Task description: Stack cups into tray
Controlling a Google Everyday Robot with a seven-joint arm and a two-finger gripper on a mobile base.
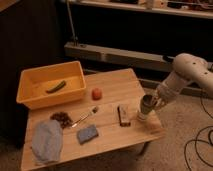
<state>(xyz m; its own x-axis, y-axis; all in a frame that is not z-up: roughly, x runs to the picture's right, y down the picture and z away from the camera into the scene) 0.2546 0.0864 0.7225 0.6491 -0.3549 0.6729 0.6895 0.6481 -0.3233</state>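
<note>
End effector (154,104) at centre right, over the right edge of the surface (112,145), with the pale cup (147,102) against it; whether it grips the cup cannot be told. The tray (30,97) lies at upper left. Judged best: carry the cup high over the brown block (123,115) and red fruit (96,93), then lower it inside the rim, clear of the green vegetable (56,87). The far edge offers open room.
</note>
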